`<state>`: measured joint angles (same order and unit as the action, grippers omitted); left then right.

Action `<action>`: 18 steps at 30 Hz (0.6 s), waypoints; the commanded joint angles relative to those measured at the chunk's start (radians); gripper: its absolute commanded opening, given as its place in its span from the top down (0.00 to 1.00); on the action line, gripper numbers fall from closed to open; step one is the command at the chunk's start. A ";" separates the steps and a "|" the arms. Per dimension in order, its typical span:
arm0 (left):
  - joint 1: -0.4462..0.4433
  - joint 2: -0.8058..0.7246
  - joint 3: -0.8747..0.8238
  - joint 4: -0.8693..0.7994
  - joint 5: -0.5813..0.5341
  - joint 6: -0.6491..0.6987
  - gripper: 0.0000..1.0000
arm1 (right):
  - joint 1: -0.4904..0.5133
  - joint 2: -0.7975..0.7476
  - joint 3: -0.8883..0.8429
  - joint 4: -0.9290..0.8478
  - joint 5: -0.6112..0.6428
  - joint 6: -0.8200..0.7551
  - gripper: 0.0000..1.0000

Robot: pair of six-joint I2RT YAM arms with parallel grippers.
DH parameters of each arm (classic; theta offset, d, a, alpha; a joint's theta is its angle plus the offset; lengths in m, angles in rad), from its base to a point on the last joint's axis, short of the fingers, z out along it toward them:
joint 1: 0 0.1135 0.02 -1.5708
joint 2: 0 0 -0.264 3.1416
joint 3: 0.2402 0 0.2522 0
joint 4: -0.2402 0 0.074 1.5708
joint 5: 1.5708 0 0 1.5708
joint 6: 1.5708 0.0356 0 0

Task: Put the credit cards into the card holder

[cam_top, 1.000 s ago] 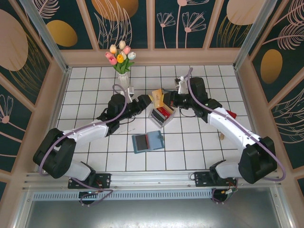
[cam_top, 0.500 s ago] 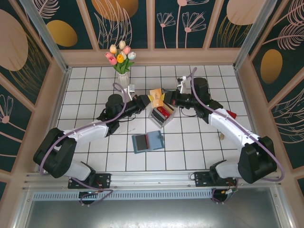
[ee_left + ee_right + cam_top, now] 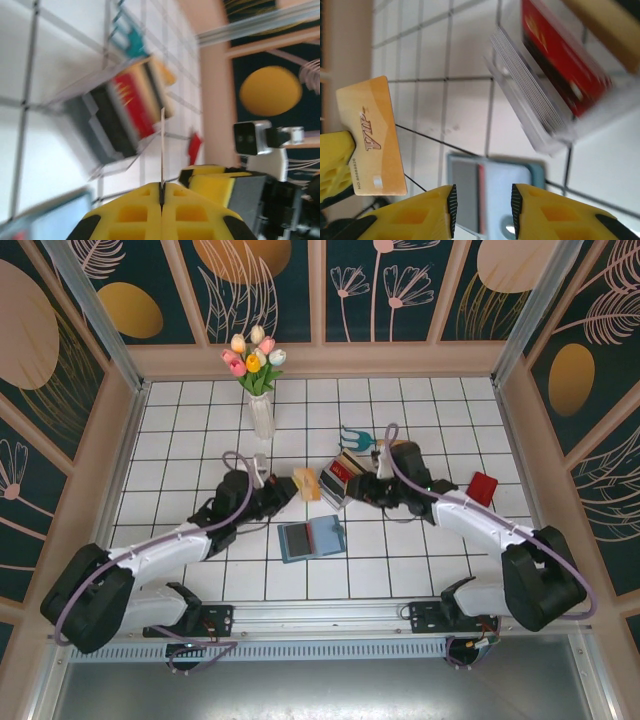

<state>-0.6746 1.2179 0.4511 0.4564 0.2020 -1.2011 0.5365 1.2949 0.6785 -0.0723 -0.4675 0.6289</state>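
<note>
left hand point(image 3: 161, 190): clamped tight on yellow card point(image 3: 306, 483), just behind holder point(image 3: 311, 537) | right hand point(image 3: 482, 207): parted, by holder's far right corner

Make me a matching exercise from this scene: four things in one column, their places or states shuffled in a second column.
Things
1. orange plastic card with lettering
2. flat teal-blue folding card holder
3. small red shovel
4. right tool

Places or states
A. lying open on the white tiled table, between the two arms
B. jaws apart, nothing between them
C. pinched in the shut left tool
D. lying alone near the table's right edge

Pairs: 1-C, 2-A, 3-D, 4-B
</note>
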 commanded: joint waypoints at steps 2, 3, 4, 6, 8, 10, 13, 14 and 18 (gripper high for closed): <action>-0.129 -0.043 -0.087 -0.091 -0.193 -0.015 1.00 | 0.078 -0.039 -0.096 0.066 0.113 0.020 0.63; -0.150 -0.048 -0.123 -0.050 -0.206 -0.044 1.00 | 0.094 -0.039 -0.110 0.082 0.119 0.027 0.63; -0.170 -0.050 -0.157 -0.012 -0.217 -0.067 1.00 | 0.111 -0.039 -0.126 0.106 0.125 0.034 0.63; -0.195 -0.055 -0.180 -0.011 -0.240 -0.078 1.00 | 0.136 -0.036 -0.148 0.139 0.133 0.046 0.63; -0.225 -0.075 -0.185 -0.043 -0.290 -0.078 1.00 | 0.151 -0.036 -0.170 0.164 0.152 0.059 0.63; -0.230 -0.087 -0.199 -0.029 -0.290 -0.079 1.00 | 0.152 -0.035 -0.187 0.176 0.162 0.068 0.63; -0.232 -0.079 -0.208 -0.010 -0.281 -0.082 0.99 | 0.152 -0.029 -0.200 0.196 0.161 0.069 0.62; -0.231 -0.074 -0.212 0.007 -0.273 -0.082 0.99 | 0.152 -0.023 -0.201 0.202 0.157 0.069 0.63; -0.231 -0.044 -0.209 0.012 -0.266 -0.077 0.99 | 0.152 0.017 -0.201 0.223 0.138 0.069 0.63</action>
<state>-0.9020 1.1568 0.2543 0.4305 -0.0433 -1.2625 0.6827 1.2854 0.4850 0.0937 -0.3328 0.6884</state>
